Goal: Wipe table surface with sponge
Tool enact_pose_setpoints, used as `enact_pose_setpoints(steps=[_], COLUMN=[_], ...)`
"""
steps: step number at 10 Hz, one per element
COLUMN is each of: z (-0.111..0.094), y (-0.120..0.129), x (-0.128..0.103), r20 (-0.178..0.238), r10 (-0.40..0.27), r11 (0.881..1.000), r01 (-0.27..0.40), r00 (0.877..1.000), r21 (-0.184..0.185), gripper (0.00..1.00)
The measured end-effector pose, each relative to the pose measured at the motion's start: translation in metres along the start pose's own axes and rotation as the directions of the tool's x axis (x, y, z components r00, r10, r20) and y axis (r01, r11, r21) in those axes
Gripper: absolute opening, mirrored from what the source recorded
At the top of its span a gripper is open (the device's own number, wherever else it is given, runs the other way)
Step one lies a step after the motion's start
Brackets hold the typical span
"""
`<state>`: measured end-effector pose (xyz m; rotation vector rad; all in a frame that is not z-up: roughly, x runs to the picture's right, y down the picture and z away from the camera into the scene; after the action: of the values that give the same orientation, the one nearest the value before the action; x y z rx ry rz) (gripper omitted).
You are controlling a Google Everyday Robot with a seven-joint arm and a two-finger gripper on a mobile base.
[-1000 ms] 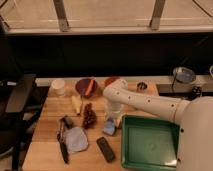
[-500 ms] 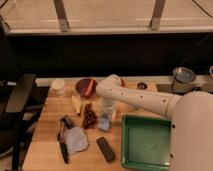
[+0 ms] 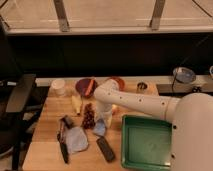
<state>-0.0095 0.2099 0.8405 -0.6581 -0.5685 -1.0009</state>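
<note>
The sponge point(image 3: 99, 128) is a small light-blue block held in my gripper over the light tan wooden table surface point(image 3: 49, 117), just left of the green tray. My white arm reaches in from the lower right, bends at its elbow near the table's back, and comes down. The gripper point(image 3: 104, 119) is closed on the sponge's upper edge.
A green square tray point(image 3: 148, 143) is at the front right. A black remote-like bar point(image 3: 105, 149), a grey-blue cloth point(image 3: 77, 140) and a black tool point(image 3: 62, 143) lie in front. Dark grapes point(image 3: 89, 118), a pale yellow block point(image 3: 76, 104), a red bowl point(image 3: 85, 86) and a white cup point(image 3: 59, 86) stand behind. A chair point(image 3: 20, 95) is on the left.
My arm has swung a little to the left, carrying the sponge with it. The other things on the table have not moved.
</note>
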Motion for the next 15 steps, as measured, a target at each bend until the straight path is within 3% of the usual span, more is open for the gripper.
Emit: enact_pose_setpoints(steps=[4,7,9,12,15], z=[-0.011,-0.024,-0.023,-0.015,-0.003], y=[0.038,0.019,-0.001,-0.019,0.002], x=[0.018,0.045,0.048,0.024,-0.009], r20=[-0.012,-0.026,-0.02,0.001,0.019], r10=[0.055,0.052,0.033,-0.027,-0.042], r11=[0.998,0.998,0.999,0.999,0.998], r01=[-0.056,-0.053,-0.034,0.027,0.043], r00=[0.998,0.998,0.999,1.0,0.999], r21=[-0.032,-0.045,-0.038,-0.028,-0.05], gripper=[0.0,0.0,0.0,0.0,0.0])
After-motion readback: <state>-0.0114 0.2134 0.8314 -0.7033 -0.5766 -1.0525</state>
